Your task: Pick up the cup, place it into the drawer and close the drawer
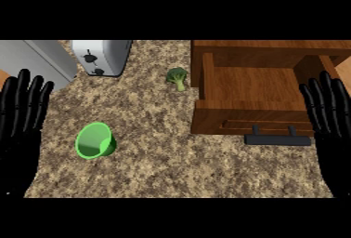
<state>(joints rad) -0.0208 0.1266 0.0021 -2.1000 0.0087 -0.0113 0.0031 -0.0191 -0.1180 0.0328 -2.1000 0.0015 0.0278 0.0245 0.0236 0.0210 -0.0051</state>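
Speckled brown stone makes up the surface, which fills most of the head view. At 11 o'clock stands a silver toaster with dark knobs on its near face; no writing can be read on it. Just beside it, at 10 o'clock, lies a plain grey slab. A broccoli lies near 12 o'clock, between the toaster and the wooden drawer. That drawer stands pulled open at 2 o'clock, its black handle facing 6 o'clock. The green cup stands upright at 8 o'clock, mouth showing, well apart from the drawer. Nothing lies between the two. At 9 o'clock the left hand rests with fingers straight and spread, holding nothing; at 3 o'clock the right hand does likewise.
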